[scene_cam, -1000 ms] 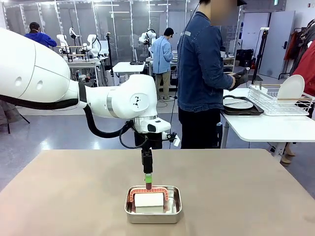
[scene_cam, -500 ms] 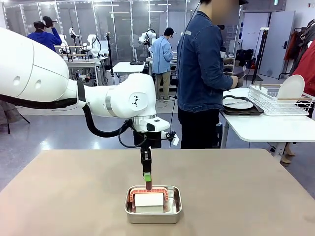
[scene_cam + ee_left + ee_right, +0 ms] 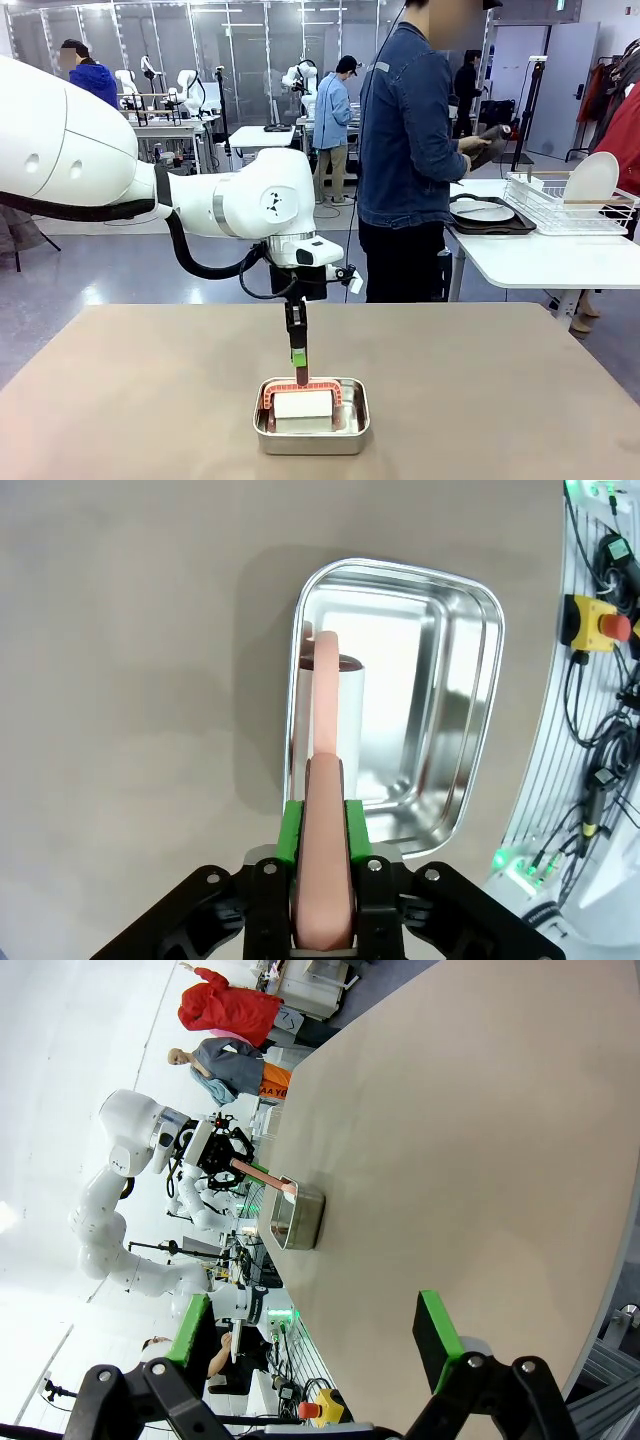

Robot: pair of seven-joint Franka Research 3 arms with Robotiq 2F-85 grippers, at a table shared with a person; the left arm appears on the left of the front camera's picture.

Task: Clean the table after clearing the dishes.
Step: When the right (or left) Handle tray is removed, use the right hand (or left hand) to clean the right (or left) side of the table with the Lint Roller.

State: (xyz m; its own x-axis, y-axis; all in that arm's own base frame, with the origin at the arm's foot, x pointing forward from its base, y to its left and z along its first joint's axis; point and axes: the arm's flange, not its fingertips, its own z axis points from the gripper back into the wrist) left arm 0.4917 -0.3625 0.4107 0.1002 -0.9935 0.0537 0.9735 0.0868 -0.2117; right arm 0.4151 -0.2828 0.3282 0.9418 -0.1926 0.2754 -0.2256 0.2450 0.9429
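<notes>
Gripping pink roller handle tight in left tool, roller down inside steel pan just below, on bench. Holding right tool wide open above bench, pan well ahead. Spotting plate on dark tray far beyond left tool, on white side bench.

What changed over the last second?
Barely anything. The left gripper, shut on the handle of the pink-framed white roller, edged slightly toward the robot's left. The person's hand rose a little by the white side table. The roller stays in the shiny steel rectangular pan on the tan-brown table.
</notes>
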